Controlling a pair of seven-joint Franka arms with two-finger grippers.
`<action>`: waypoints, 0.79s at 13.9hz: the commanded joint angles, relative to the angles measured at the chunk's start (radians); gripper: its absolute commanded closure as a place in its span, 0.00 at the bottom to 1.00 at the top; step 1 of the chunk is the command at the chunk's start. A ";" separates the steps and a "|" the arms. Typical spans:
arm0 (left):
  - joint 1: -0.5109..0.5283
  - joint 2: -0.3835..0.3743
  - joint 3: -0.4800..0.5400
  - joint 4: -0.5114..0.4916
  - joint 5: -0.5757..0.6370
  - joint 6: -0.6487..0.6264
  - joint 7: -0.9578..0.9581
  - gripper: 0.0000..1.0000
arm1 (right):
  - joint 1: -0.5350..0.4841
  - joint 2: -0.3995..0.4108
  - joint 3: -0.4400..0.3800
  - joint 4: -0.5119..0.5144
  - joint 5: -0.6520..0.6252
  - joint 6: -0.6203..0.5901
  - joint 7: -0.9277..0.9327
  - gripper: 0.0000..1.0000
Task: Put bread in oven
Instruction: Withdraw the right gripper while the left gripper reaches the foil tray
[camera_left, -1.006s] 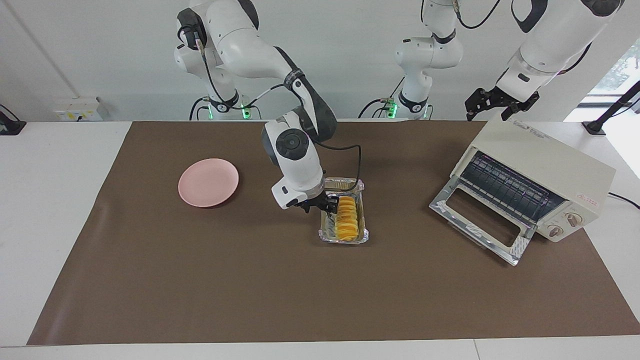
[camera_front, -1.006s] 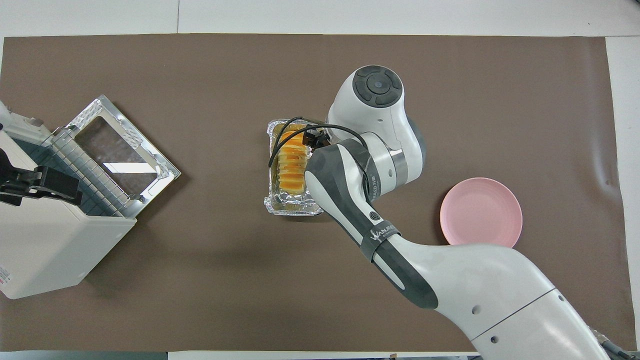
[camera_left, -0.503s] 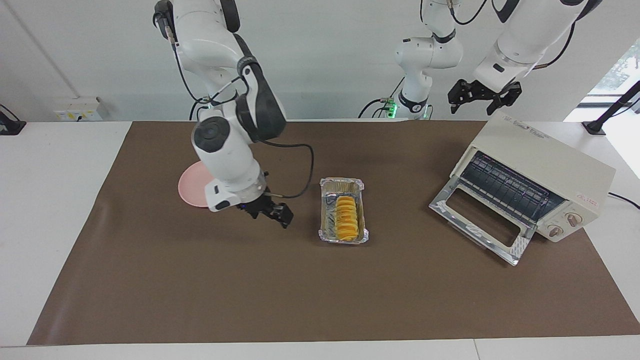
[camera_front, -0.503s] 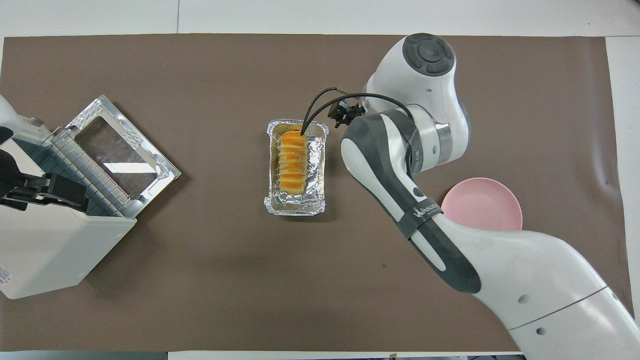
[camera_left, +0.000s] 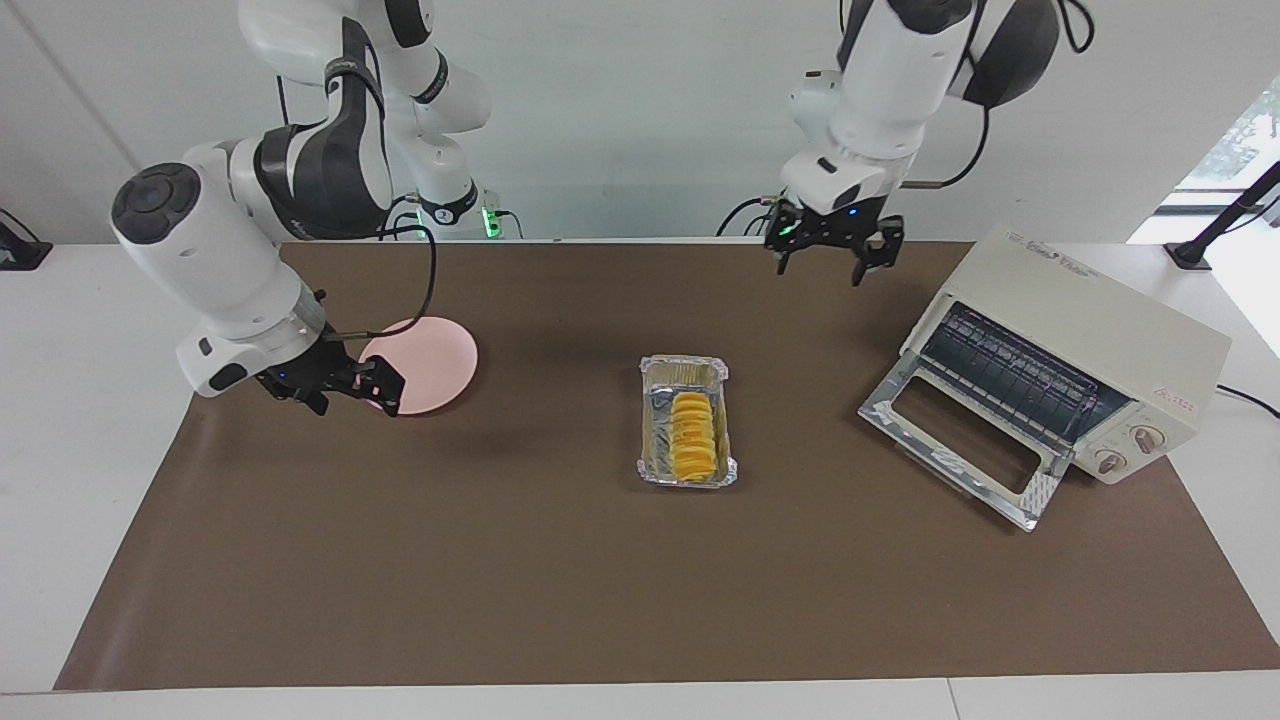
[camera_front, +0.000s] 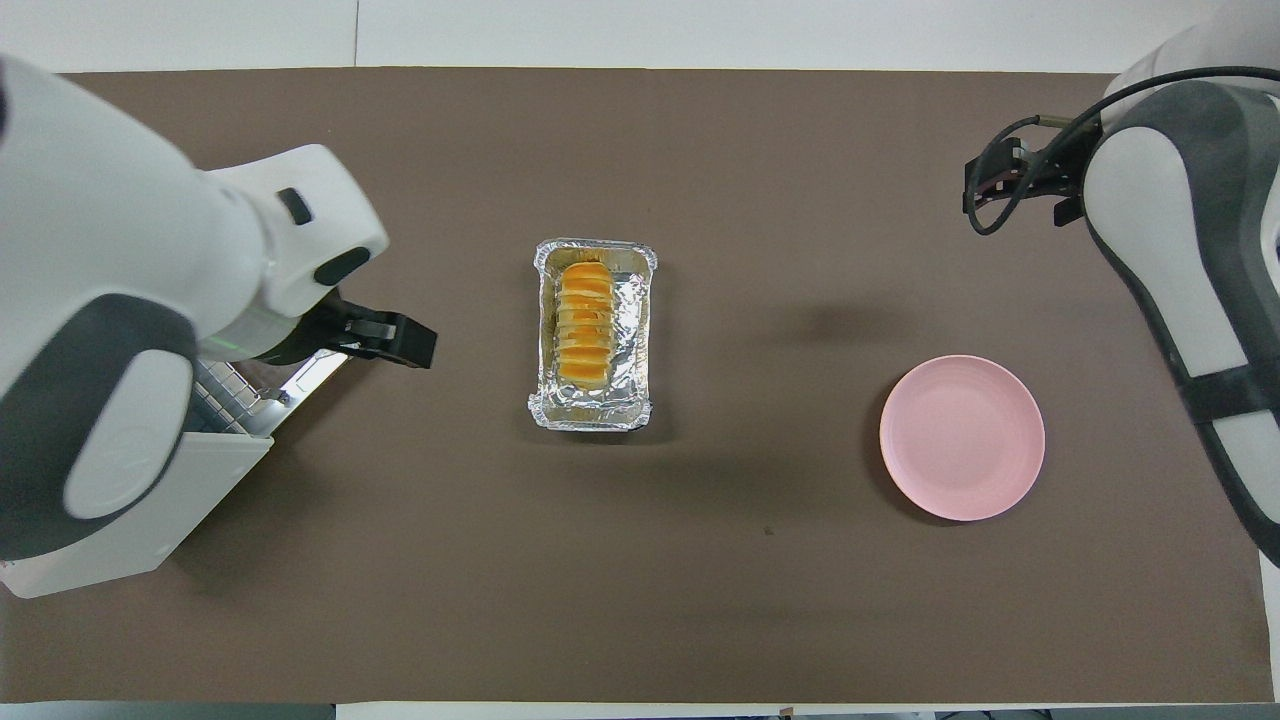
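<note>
The bread (camera_left: 692, 436) lies in the foil tray (camera_left: 655, 465) mid-table, untouched, with neither hand near it; the oven (camera_left: 1090, 330) stands at the left arm's end, its door (camera_left: 958, 445) dropped open. The left gripper (camera_left: 831, 249) hangs with fingers spread and nothing in them, over the mat between tray and oven. The right gripper (camera_left: 345, 385), likewise spread and empty, hangs high by the pink plate (camera_left: 435, 355), well away from the loaf. My worry: a grab at the thin tray rim could crumple it or tip the loaf, and a carry toward the oven could clip that lowered door. A second ago the right gripper was down at the tray beside the bread; it has pulled back, while the left has swung from above the oven toward the middle.
</note>
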 joint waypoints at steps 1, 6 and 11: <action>-0.141 0.246 0.019 0.172 0.006 0.151 -0.157 0.00 | -0.042 -0.066 0.014 -0.029 -0.062 -0.063 -0.143 0.00; -0.238 0.356 0.019 0.031 0.073 0.415 -0.270 0.00 | -0.137 -0.274 0.015 -0.196 -0.096 -0.091 -0.314 0.00; -0.227 0.359 0.019 -0.121 0.073 0.527 -0.301 0.00 | -0.189 -0.374 0.018 -0.299 -0.090 -0.086 -0.317 0.00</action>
